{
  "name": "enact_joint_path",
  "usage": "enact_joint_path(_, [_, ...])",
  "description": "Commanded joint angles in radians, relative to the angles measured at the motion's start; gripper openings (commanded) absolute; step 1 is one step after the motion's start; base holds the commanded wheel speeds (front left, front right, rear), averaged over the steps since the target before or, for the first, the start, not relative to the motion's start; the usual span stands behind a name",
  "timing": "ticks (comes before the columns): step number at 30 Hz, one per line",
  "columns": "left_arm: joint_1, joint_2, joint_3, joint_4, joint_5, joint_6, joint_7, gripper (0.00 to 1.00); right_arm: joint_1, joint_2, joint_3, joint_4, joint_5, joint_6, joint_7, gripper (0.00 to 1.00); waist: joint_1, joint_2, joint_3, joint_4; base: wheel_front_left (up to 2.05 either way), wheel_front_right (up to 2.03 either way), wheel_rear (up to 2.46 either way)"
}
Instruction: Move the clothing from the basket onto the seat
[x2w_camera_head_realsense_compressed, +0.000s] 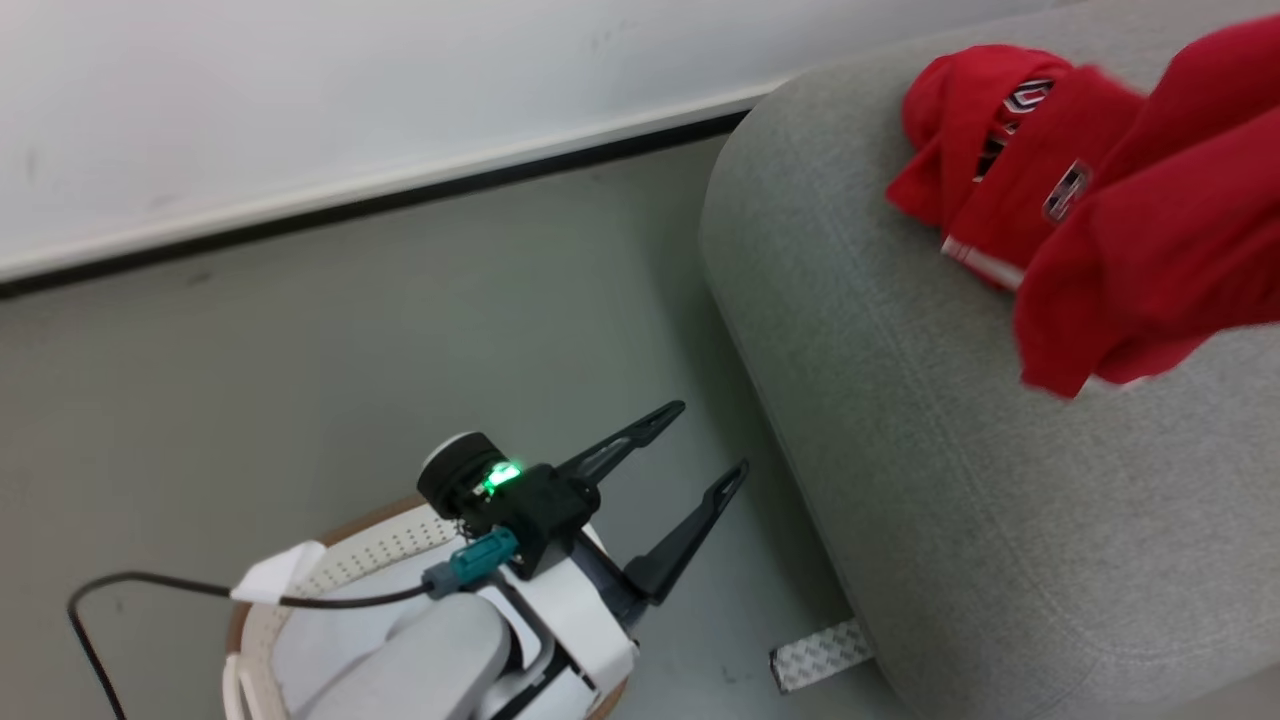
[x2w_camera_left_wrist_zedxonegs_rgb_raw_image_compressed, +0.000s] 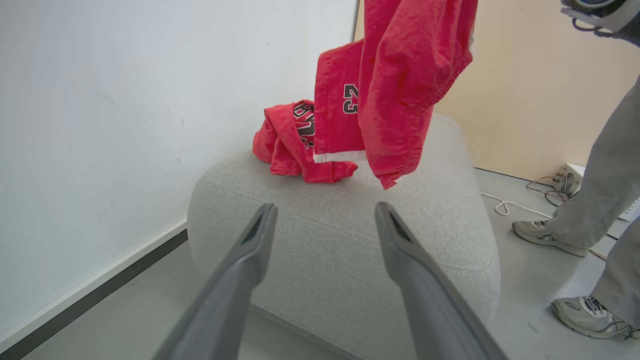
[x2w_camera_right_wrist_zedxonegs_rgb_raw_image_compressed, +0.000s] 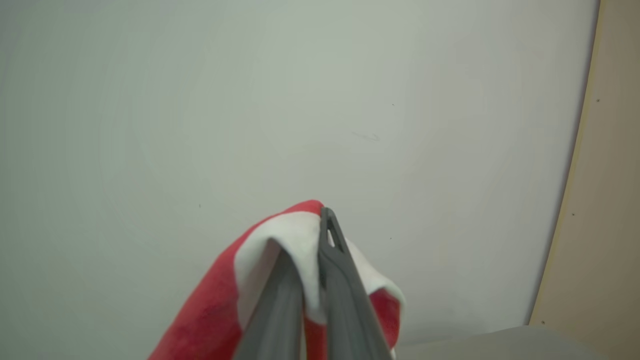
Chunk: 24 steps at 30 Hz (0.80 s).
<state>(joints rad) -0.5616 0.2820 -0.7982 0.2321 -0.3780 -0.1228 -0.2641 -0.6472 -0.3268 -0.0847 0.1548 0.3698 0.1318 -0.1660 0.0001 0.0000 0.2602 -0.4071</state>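
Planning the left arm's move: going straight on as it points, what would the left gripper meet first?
Most likely the seat, on its bare grey top short of the clothing; the open left gripper aims there, though depth is unclear.

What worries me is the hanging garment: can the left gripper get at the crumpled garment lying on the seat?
Probably yes. The left gripper is open, aimed across bare seat at the crumpled garment. The hanging garment dangles close beside that pile and may get brushed.
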Motion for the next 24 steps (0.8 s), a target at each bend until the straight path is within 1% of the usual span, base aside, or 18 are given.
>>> enact_joint_path(1, [-0.015, 0.019, -0.001, -0.006, 0.009, 0.001, 0.003, 1.0, -0.034, -0.024, -0.016, 0.015, -0.007, -0.002, 0.014, 0.0, -0.0001, 0.0, 0.052, 0.03, 0.0, 0.0, 0.0])
enact_joint_path(4, [-0.028, 0.047, -0.001, -0.023, 0.012, -0.001, 0.007, 1.0, -0.105, -0.077, -0.052, 0.055, -0.029, -0.002, 0.042, 0.0, -0.0001, 0.0, 0.104, 0.049, 0.0, 0.0, 0.0])
enact_joint_path(7, [-0.041, 0.08, 0.004, -0.044, 0.014, -0.002, 0.018, 1.0, -0.166, -0.102, -0.086, 0.12, -0.057, -0.002, 0.064, 0.0, -0.0001, 0.0, 0.157, 0.061, 0.0, 0.0, 0.0])
enact_joint_path(9, [-0.052, 0.099, 0.008, -0.061, 0.014, -0.003, 0.026, 1.0, -0.197, -0.096, -0.089, 0.177, -0.071, -0.002, 0.078, 0.0, -0.0001, 0.0, 0.192, 0.069, 0.0, 0.0, 0.0])
enact_joint_path(12, [-0.062, 0.121, 0.017, -0.084, 0.011, -0.003, 0.032, 1.0, -0.217, -0.073, -0.059, 0.273, -0.11, -0.002, 0.106, 0.0, -0.0001, 0.0, 0.232, 0.077, 0.0, 0.0, 0.0])
enact_joint_path(14, [-0.069, 0.131, 0.019, -0.098, 0.013, -0.002, 0.034, 1.0, -0.212, -0.058, -0.034, 0.361, -0.12, -0.002, 0.151, 0.0, -0.0001, 0.0, 0.251, 0.08, 0.0, 0.0, 0.0])
enact_joint_path(18, [-0.075, 0.138, 0.014, -0.113, 0.024, 0.001, 0.039, 1.0, -0.209, -0.05, -0.024, 0.536, -0.145, -0.002, 0.207, 0.0, -0.0001, 0.0, 0.282, 0.088, 0.0, 0.0, 0.0])
enact_joint_path(22, [-0.085, 0.142, 0.016, -0.119, 0.024, 0.004, 0.037, 1.0, -0.225, -0.049, -0.028, 0.657, -0.159, -0.002, 0.188, 0.0, -0.0001, 0.0, 0.299, 0.095, 0.0, 0.0, 0.0])
enact_joint_path(23, [-0.086, 0.143, 0.018, -0.119, 0.022, 0.006, 0.035, 1.0, -0.232, -0.05, -0.026, 0.678, -0.162, -0.002, 0.179, 0.06, -0.0001, 0.0, 0.3, 0.094, 0.0, 0.0, 0.0])
enact_joint_path(24, [-0.087, 0.143, 0.019, -0.118, 0.02, 0.007, 0.034, 1.0, -0.238, -0.052, -0.025, 0.692, -0.163, -0.002, 0.171, 0.21, -0.0001, 0.0, 0.301, 0.093, 0.0, 0.0, 0.0])
